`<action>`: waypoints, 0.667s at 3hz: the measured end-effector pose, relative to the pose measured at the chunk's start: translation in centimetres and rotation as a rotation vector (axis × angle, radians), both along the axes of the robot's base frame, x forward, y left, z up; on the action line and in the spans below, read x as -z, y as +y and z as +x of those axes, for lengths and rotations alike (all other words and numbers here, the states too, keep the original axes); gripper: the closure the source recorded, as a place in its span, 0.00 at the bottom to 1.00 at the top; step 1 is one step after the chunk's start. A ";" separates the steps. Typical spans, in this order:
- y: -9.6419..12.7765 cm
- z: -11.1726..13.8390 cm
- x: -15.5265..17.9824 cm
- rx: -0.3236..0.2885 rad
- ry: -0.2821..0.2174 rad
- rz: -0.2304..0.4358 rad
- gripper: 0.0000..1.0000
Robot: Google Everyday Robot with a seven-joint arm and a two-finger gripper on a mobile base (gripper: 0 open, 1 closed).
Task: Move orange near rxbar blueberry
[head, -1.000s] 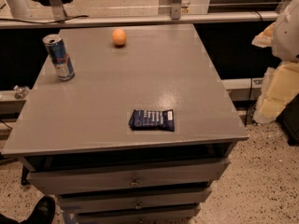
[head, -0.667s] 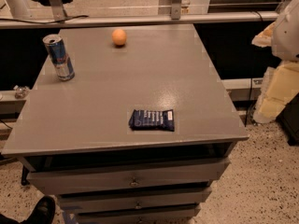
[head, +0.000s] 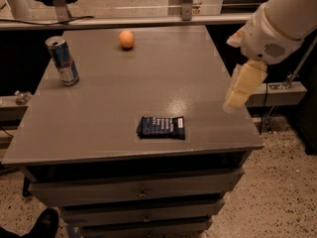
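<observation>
Can (head: 63, 61): one, blue and silver, upright near the left edge of the table (head: 99, 128).
Orange (head: 126, 39): one, at the far side of the top, right of the can and well apart from it.
Bar (head: 161, 127): one, dark blue wrapper lying flat near the front edge, well apart from the orange.
Drawers (head: 138, 192): three fronts in view under the top.
Gripper (head: 241, 88): one, cream-coloured, hanging over the table's right edge; open.
Change: the arm has swung in from beyond the right side; can, orange and bar lie where they were.
</observation>
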State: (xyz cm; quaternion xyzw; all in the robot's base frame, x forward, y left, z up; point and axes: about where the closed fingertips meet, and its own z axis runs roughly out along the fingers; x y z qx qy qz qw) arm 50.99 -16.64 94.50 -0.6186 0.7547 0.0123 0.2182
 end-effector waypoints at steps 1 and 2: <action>3.4 4.8 1.3 -0.030 -0.032 0.108 0.00; 6.6 9.5 2.0 -0.017 -0.072 0.233 0.00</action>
